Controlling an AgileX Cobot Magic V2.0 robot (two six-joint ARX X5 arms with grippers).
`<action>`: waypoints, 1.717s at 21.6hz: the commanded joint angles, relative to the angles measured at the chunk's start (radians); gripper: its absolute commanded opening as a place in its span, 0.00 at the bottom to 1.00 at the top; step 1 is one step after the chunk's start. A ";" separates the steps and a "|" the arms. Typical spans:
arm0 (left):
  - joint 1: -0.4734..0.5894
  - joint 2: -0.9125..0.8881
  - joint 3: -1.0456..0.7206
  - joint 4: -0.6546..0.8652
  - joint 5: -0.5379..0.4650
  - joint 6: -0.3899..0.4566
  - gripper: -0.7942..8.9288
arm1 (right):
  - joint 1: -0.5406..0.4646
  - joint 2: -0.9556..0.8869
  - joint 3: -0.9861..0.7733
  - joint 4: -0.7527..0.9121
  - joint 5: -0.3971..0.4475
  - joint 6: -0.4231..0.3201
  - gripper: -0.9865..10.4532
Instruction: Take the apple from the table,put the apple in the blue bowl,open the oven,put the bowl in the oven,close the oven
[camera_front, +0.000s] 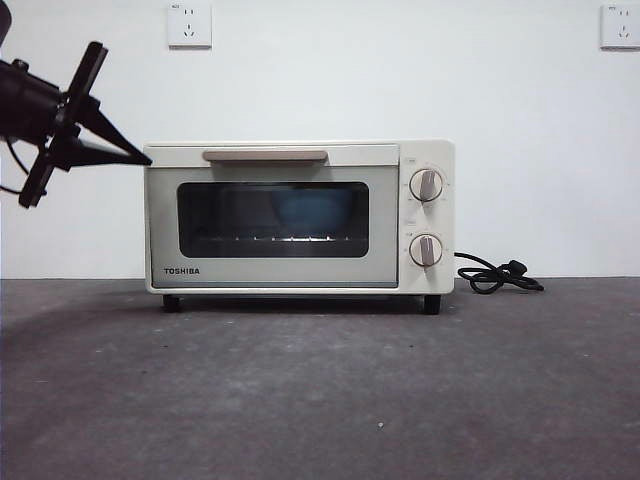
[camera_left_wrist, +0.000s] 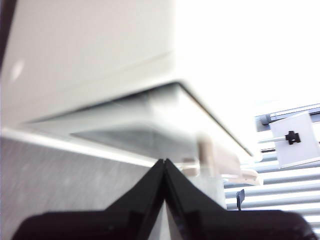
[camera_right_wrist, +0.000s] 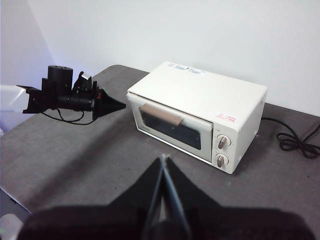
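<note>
The cream oven (camera_front: 300, 215) stands on the table (camera_front: 320, 390) with its door slightly ajar. Through the dark window the blue bowl (camera_front: 308, 210) shows dimly inside. The apple is hidden. My left gripper (camera_front: 145, 158) is shut, its tip right at the oven's upper left front corner; in the left wrist view that gripper (camera_left_wrist: 165, 161) sits close to the oven (camera_left_wrist: 100, 65). The right wrist view shows this left gripper (camera_right_wrist: 122, 105) just off the oven's (camera_right_wrist: 200, 107) corner. My right gripper (camera_right_wrist: 163, 159) is shut and empty, hanging high above the table in front of the oven.
A black power cord (camera_front: 495, 275) coils on the table to the oven's right, also visible in the right wrist view (camera_right_wrist: 297, 142). Two wall sockets (camera_front: 190, 25) sit on the white wall behind. The beige handle (camera_front: 265, 156) runs along the door's top.
</note>
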 joint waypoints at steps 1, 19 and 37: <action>-0.003 0.000 0.025 0.006 0.007 -0.006 0.07 | 0.001 -0.002 -0.008 -0.022 -0.003 0.011 0.08; -0.005 -0.116 0.074 -0.091 0.169 0.116 0.07 | 0.001 -0.002 -0.009 -0.023 0.001 0.011 0.09; -0.008 -0.649 0.074 -0.865 -0.153 0.801 0.08 | 0.001 0.006 -0.009 -0.023 0.031 0.006 0.09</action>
